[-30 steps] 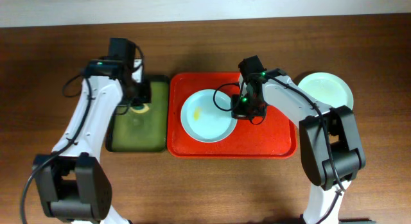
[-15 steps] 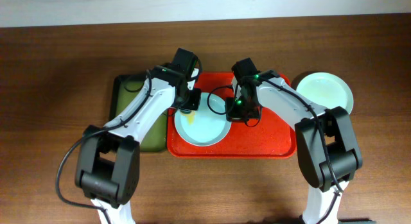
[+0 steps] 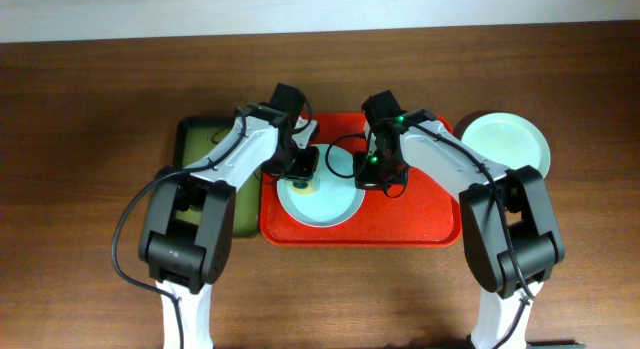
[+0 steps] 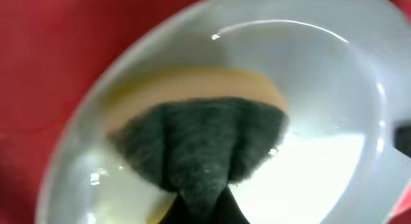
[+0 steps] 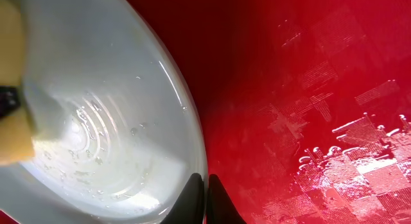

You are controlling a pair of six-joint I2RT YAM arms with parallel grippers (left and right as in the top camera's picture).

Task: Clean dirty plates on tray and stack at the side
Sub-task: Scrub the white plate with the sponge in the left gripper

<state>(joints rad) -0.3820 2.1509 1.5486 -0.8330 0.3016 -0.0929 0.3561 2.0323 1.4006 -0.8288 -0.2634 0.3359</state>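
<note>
Pale blue plate [image 3: 330, 204] lies on the red tray [image 3: 420, 217], its right rim pinched in the closed right claw [image 5: 205, 181]. Left claw [image 3: 303, 167] clamps a sponge [image 4: 199, 140] against the plate's wet surface (mint plate [image 3: 505, 139] sits just beside the tray).

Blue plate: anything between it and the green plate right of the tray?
Nothing visible. The tray between the pale blue plate and the mint-green plate is bare; only the right arm spans it, right pincer shut on the blue plate's rim. The sponge in the left pincer sits on it.
</note>
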